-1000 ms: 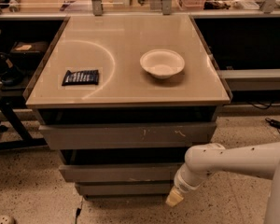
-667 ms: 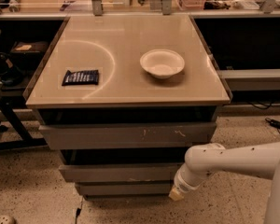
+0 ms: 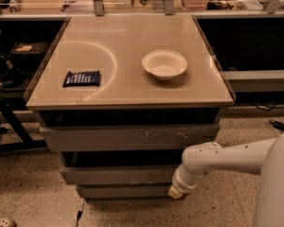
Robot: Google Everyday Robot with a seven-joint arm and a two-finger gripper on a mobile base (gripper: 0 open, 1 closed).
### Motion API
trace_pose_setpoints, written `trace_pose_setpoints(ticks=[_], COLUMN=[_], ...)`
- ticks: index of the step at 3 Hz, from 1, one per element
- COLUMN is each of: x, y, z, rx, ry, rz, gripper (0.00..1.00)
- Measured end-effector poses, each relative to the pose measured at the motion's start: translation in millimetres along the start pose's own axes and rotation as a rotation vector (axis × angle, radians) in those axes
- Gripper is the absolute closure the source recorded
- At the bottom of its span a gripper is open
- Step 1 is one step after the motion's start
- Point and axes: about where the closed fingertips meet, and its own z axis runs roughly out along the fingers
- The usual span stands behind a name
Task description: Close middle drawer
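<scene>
Standing in the middle of the camera view is a low cabinet [image 3: 128, 41] with a glossy tan top and three grey drawer fronts stacked below it, on a speckled floor [image 3: 33, 193]. The white robot arm [image 3: 227, 157] reaches in from the lower right, bending down toward the cabinet's lower right corner. The top drawer front [image 3: 109, 138], the one with pale scratches, runs just under the tabletop. Below it lies the middle drawer [image 3: 113, 175], its plain front facing the camera with a dark gap above it. Its right end is hidden behind the arm. The narrower bottom drawer front [image 3: 123, 191] sits beneath that. A white bowl [image 3: 164, 64] rests upright on the right half of the top, well apart from a dark blue snack packet [image 3: 82, 78] lying flat near the left edge. The gripper [image 3: 175, 191] is low at the right end of the two lower drawer fronts. Whether it touches them cannot be told.
</scene>
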Motion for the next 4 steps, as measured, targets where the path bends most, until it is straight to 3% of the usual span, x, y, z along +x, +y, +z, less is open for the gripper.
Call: trace_pose_setpoints(ticks=[3,4], x=[-42.8,-43.1], y=[-37.9,-38.0], z=[0.5,0.5], rx=[0.077,0.077], ry=[0.012,0.012], rz=[-0.059,-0.060], gripper=[1.00,0.81])
